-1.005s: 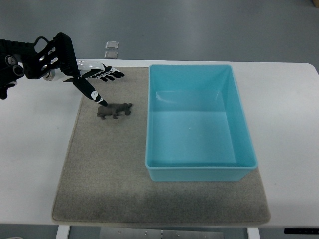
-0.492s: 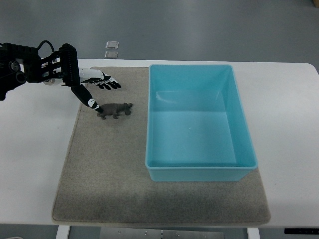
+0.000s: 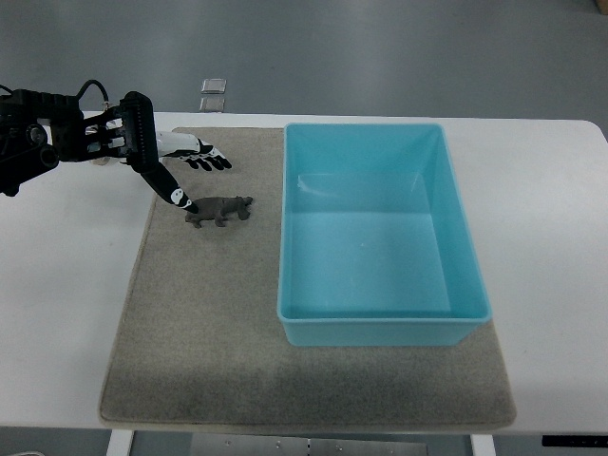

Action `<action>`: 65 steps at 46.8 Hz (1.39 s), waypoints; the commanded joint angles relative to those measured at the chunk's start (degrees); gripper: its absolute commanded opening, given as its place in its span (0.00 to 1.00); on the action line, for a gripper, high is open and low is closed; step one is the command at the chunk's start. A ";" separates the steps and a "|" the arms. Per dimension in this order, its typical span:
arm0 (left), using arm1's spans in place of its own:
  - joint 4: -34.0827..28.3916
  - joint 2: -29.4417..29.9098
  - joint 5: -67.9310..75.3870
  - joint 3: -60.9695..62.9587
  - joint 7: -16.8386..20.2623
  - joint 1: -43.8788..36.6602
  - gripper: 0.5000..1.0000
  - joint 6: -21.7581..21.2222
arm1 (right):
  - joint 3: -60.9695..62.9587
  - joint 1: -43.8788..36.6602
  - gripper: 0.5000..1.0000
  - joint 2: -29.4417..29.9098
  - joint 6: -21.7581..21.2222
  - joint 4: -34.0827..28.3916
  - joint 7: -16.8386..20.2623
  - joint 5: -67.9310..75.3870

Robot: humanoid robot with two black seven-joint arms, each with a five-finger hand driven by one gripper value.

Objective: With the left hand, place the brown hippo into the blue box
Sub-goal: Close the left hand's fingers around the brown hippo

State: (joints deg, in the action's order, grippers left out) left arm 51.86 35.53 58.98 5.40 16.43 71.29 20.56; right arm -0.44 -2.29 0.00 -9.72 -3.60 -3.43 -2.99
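The brown hippo [image 3: 218,210] lies on the grey mat [image 3: 199,323], a little left of the blue box [image 3: 378,233]. My left hand [image 3: 188,169] comes in from the left edge and hovers just up-left of the hippo. Its fingers are spread and hold nothing. The thumb tip [image 3: 182,201] points down at the hippo's rear end, nearly touching it. The other fingers [image 3: 207,157] stretch to the right above the mat's top edge. The blue box stands empty on the right half of the mat.
White tabletop [image 3: 66,285] surrounds the mat on the left, right and far side. Two small pale squares [image 3: 213,93] lie on the floor beyond the table's far edge.
My left hand has drawn back slightly to the left and its wrist has turned. The thumb tip stays close to the hippo's rear. The hippo has not moved.
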 commanded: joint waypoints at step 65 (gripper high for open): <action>-0.44 -1.86 2.20 0.14 -0.35 -1.86 0.48 -0.96 | 0.00 0.00 0.87 0.00 -0.03 0.00 0.00 0.00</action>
State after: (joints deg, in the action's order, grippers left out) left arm 51.42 33.66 61.17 5.52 16.09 69.43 19.60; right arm -0.44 -2.29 0.00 -9.71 -3.60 -3.43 -2.99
